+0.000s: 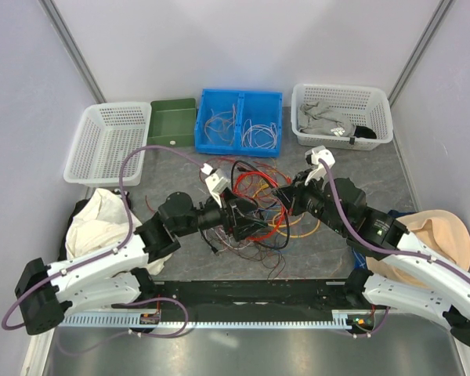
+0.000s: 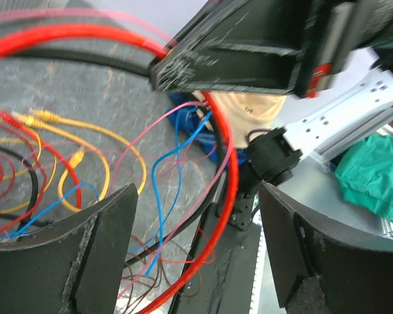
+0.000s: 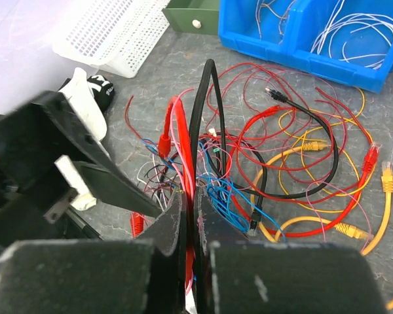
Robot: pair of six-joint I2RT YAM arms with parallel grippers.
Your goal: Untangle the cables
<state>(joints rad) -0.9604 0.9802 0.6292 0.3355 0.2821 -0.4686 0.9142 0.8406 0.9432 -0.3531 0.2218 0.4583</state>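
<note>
The tangle of thin coloured cables [image 1: 260,211] lies in the middle of the grey table [image 1: 376,168]. At its 9 o'clock, the left gripper [image 2: 196,196] has its fingers wide apart. At 3 o'clock, the right gripper [image 3: 191,203] pinches a black and a red cable tight.

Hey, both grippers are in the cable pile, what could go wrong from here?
The right gripper pinches red and black cables together; pulling may tighten the tangle rather than free one. The left gripper gapes round the thick red cable, with thin blue wires close by, so closing could snag several. The grippers are close and might collide.
</note>
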